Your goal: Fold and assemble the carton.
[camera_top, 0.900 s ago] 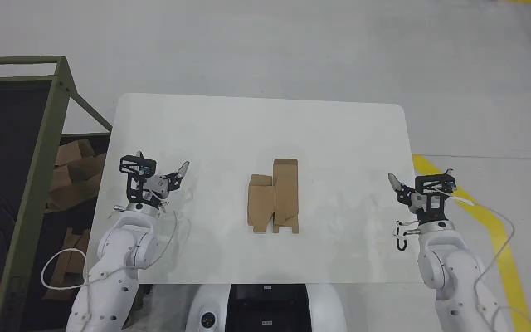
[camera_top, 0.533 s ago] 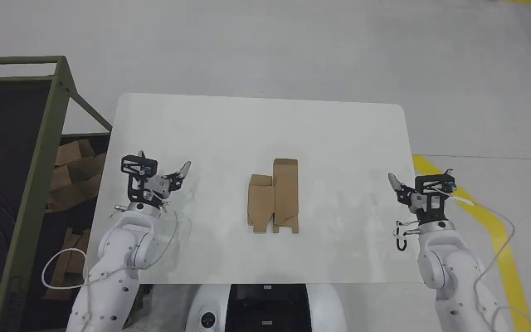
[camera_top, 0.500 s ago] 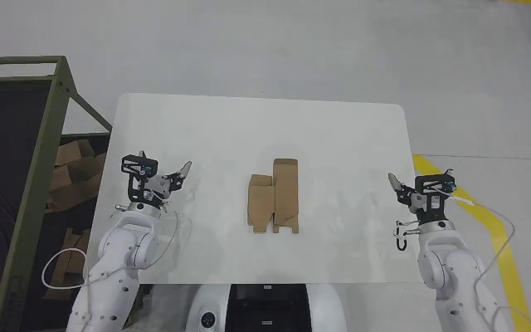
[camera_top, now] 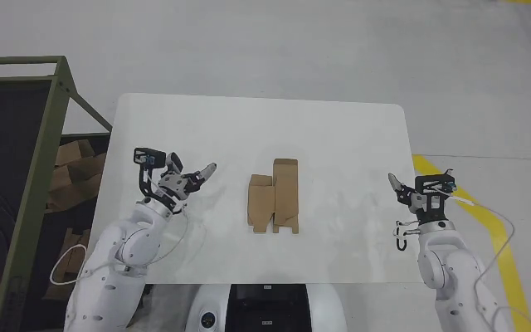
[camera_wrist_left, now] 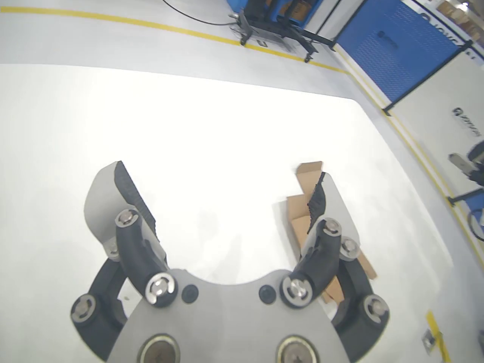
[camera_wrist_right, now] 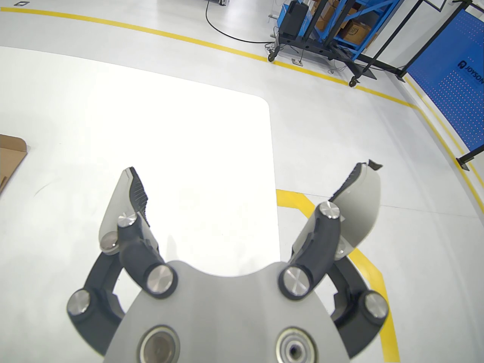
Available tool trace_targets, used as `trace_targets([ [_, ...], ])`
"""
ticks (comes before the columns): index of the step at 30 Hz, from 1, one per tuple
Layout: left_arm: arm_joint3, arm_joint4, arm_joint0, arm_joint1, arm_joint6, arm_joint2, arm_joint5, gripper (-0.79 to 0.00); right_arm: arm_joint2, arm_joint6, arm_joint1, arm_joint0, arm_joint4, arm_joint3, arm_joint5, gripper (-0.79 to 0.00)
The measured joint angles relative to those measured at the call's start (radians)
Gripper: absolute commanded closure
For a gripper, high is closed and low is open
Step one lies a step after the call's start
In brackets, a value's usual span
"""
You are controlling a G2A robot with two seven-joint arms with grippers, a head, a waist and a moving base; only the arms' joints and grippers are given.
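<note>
A flat, unfolded brown carton point(camera_top: 274, 199) lies in the middle of the white table point(camera_top: 332, 133). My left gripper point(camera_top: 192, 174) is open with nothing in it, a short way left of the carton and above the table. In the left wrist view the carton point(camera_wrist_left: 302, 205) shows partly behind one finger of the left gripper point(camera_wrist_left: 221, 179). My right gripper point(camera_top: 412, 186) is open and empty at the table's right edge, well away from the carton. The right wrist view has the right gripper point(camera_wrist_right: 249, 177) over the table's corner, with a carton point(camera_wrist_right: 9, 156) flap at the frame's edge.
A green-framed bin point(camera_top: 37, 158) with cardboard pieces point(camera_top: 75, 166) stands off the table's left side. A yellow floor line point(camera_top: 489, 207) runs past the right edge. The table surface around the carton is bare white.
My left arm has swung right and forward, bringing its open gripper closer to the carton. The right arm and the carton have kept still.
</note>
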Motion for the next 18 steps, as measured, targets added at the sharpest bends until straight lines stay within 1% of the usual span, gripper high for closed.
trace_targets([
  [4,-0.004,-0.126,-0.016,0.001,-0.102,0.018,-0.054,-0.785,0.000,0.000,0.000,0.000,0.000,0.000,0.000,-0.785],
  [7,-0.005,-0.250,-0.026,0.002,-0.169,0.015,-0.063,-0.785,0.000,0.000,0.000,0.000,0.000,0.000,0.000,-0.785],
  [8,-0.004,-0.276,-0.026,0.002,-0.174,0.014,-0.063,-0.785,0.000,0.000,0.000,0.000,0.000,0.000,0.000,-0.785],
  [18,-0.004,-0.257,-0.026,0.002,-0.170,0.013,-0.062,-0.785,0.000,0.000,0.000,0.000,0.000,0.000,0.000,-0.785],
])
